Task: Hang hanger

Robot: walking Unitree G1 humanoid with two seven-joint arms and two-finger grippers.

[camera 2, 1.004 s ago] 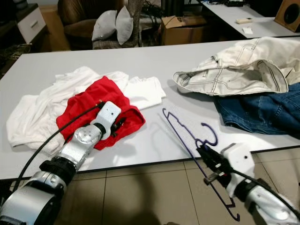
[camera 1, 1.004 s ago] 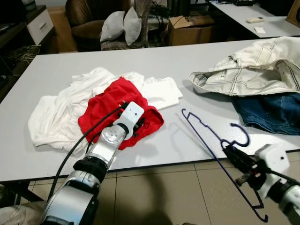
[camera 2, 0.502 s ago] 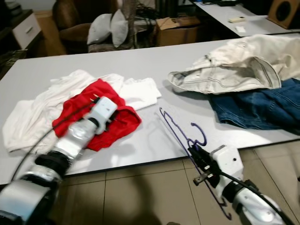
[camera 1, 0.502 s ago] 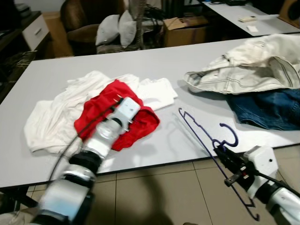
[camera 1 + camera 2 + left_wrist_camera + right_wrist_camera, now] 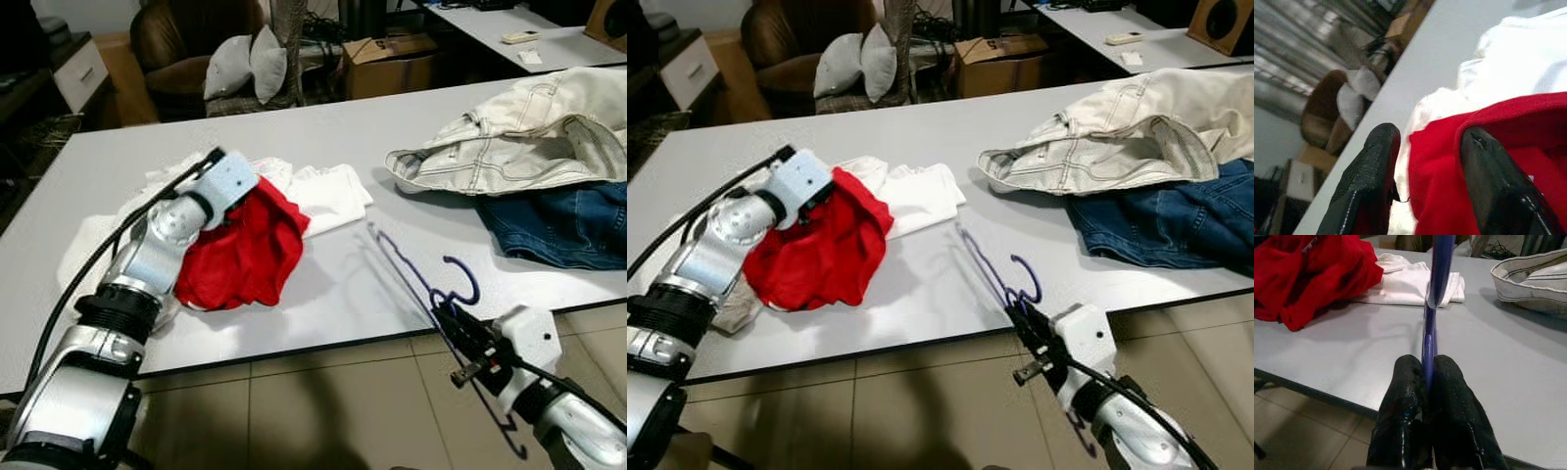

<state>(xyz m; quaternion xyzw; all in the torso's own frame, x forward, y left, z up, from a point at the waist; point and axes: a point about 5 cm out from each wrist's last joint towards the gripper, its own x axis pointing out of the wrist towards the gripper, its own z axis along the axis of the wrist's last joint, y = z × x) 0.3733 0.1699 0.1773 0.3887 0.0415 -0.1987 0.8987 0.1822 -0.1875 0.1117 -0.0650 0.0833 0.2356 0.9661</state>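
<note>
Pinching the blue hanger point(image 5: 421, 289) by its wire just under the hook, the right gripper point(image 5: 1428, 382) is clenched at five o'clock off the table point(image 5: 323, 137) edge, keeping the frame free for dressing. At nine o'clock the left gripper point(image 5: 1425, 147) is open with one finger inside the red garment point(image 5: 240, 250), over the white clothes point(image 5: 328, 191). Cream and denim jeans point(image 5: 529, 147) lie at two o'clock.

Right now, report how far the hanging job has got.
Done: the right gripper is shut on the blue hanger, and the left gripper is open with one finger inside the red garment. Left: putting the garment on the hanger, then hanging it.
</note>
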